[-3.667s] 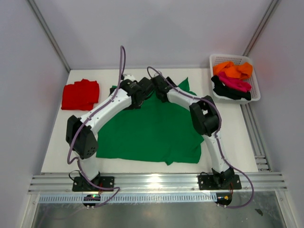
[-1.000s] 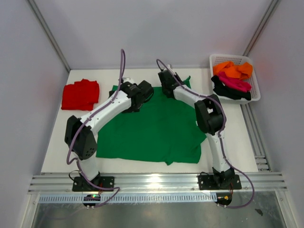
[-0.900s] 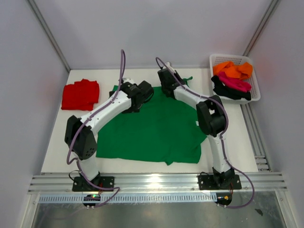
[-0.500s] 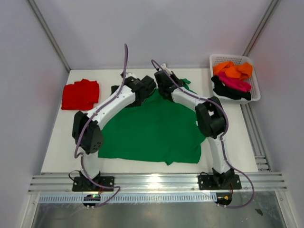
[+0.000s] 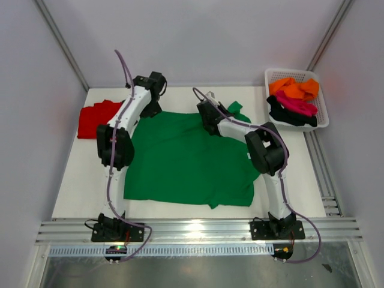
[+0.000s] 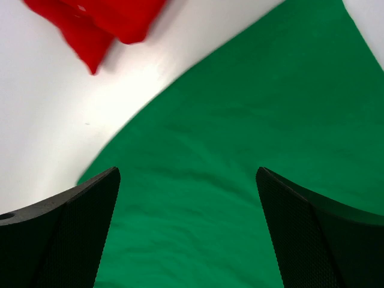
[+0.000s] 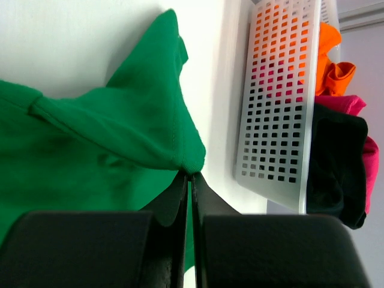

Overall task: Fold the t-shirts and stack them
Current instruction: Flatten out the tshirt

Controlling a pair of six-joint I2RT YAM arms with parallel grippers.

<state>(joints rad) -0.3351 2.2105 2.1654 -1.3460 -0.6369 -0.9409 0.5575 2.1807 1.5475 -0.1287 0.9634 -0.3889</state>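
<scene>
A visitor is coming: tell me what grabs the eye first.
The bright green t-shirt spread across the middle of the table, the right gripper shut on a fold at its far edge. Then the red t-shirt at far left and the white basket of orange, pink and black clothes at far right.

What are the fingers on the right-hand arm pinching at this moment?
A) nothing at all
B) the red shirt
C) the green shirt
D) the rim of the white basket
C: the right wrist view shows the right arm's fingers shut on an edge of the green shirt, with the white basket standing apart beside it.
</scene>
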